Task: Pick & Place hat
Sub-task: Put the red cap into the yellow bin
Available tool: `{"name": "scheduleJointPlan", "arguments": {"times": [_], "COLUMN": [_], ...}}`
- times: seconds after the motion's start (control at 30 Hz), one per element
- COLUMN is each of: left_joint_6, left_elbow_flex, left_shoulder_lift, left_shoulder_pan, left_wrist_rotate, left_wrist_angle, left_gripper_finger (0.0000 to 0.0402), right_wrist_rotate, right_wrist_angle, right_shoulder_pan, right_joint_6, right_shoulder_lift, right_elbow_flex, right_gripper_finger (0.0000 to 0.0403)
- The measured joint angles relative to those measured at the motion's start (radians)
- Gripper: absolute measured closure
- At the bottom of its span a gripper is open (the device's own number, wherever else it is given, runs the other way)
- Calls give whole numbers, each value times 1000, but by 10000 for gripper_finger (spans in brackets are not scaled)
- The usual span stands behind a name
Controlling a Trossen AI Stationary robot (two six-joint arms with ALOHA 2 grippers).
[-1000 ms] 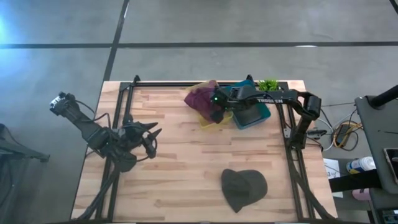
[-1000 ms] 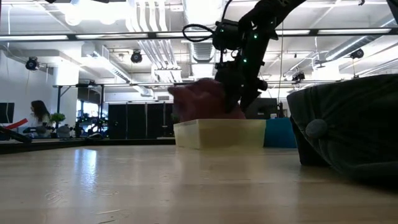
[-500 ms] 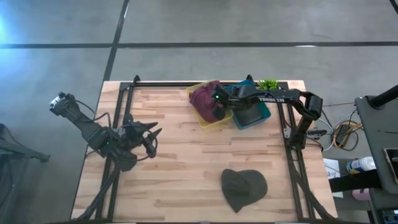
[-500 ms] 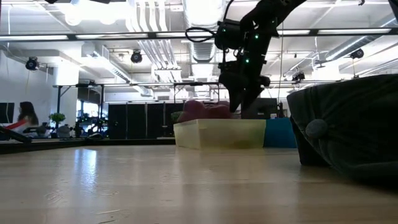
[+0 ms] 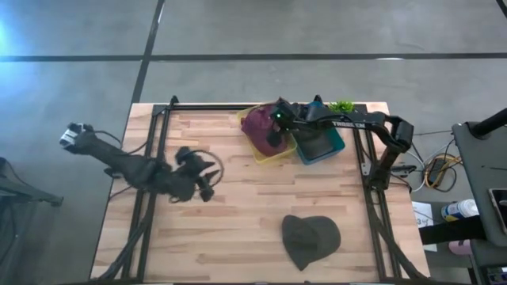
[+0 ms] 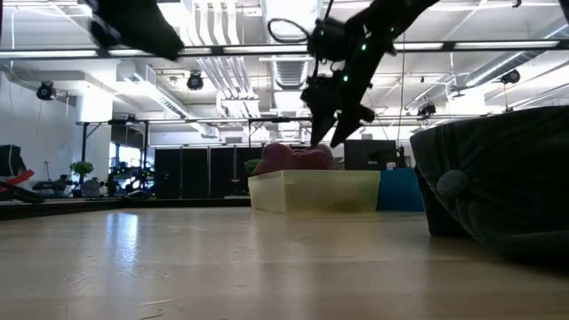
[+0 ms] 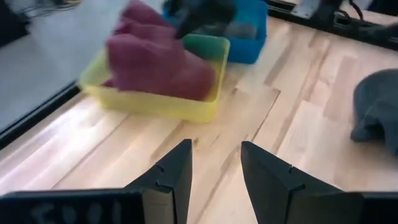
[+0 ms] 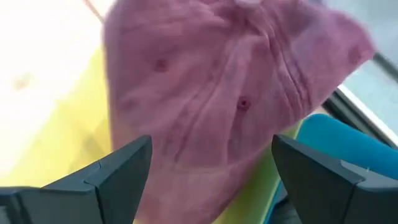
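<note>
A maroon hat lies crumpled inside a yellow bin at the table's far side; it also shows in the low view and the left wrist view. My right gripper hangs open just above it, fingers spread, with the maroon hat filling its wrist view. A dark grey-green hat rests flat on the table near the near edge. My left gripper is open over the table's left-middle, raised, facing the bin.
A blue bin stands against the yellow bin's right side, with a small green plant behind it. Black frame rails run along the table's left, right and far edges. The grey-green hat looms close in the low view.
My right gripper, already open, let the maroon hat settle into the yellow bin, then rose a little above it. The hat now rests in the bin. My left arm swung from the left rail toward the table's middle and lowered.
</note>
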Motion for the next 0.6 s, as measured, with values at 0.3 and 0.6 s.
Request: {"name": "scheduleJointPlan", "arguments": {"times": [0.3, 0.6], "left_joint_6": [358, 532], "left_elbow_flex": [-124, -125], "left_shoulder_lift": [142, 275], "left_shoulder_pan": [419, 602], "left_wrist_rotate": [304, 459], "left_wrist_angle": [430, 531], "left_gripper_finger": [268, 268], "right_wrist_rotate": [-76, -87], "right_wrist_angle": [-8, 23], "right_shoulder_pan": [-17, 24], "right_joint_6": [9, 39], "right_shoulder_lift": [112, 118], "right_elbow_flex": [-2, -8], "right_gripper_finger": [77, 77]}}
